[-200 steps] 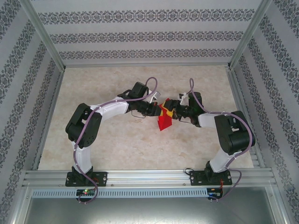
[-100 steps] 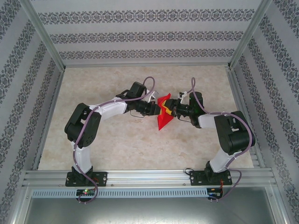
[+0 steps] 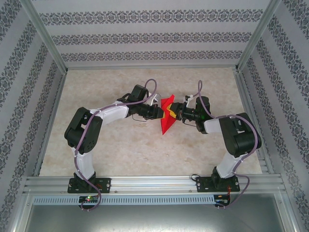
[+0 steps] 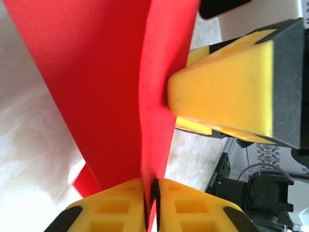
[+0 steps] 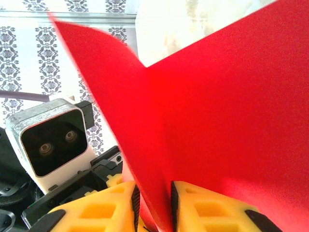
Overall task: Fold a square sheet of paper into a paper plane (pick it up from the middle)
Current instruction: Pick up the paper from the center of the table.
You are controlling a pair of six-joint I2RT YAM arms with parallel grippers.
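Both arms meet nose to nose over the middle of the table, and the paper stands on edge between them, lifted clear of the surface. From above it reads as a narrow red wedge. Its long axis runs from the far side toward the near edge, and it tapers to a point on the near side. The left gripper comes in from the left and the right gripper from the right, both at the wider far part, so the pointed near end hangs free. Neither arm is nearer, because each has the paper right at its fingertips. On the left wrist camera the yellow fingers are clenched, with a thin red layer running straight down the seam between them, which looks like a firm pinch. In that same shot one finger of the opposite arm presses its tip flat against the red face, and the paper bows slightly around it. On the right wrist camera the jaws straddle a crease and stand close on either side with red filling the gap. Whether they are actually biting or only bracketing it, I cannot tell. My read is that the next move turns on this face-to-face line: the grippers sit opposite each other across the thin sheet, so any pull or twist acts across the long axis.
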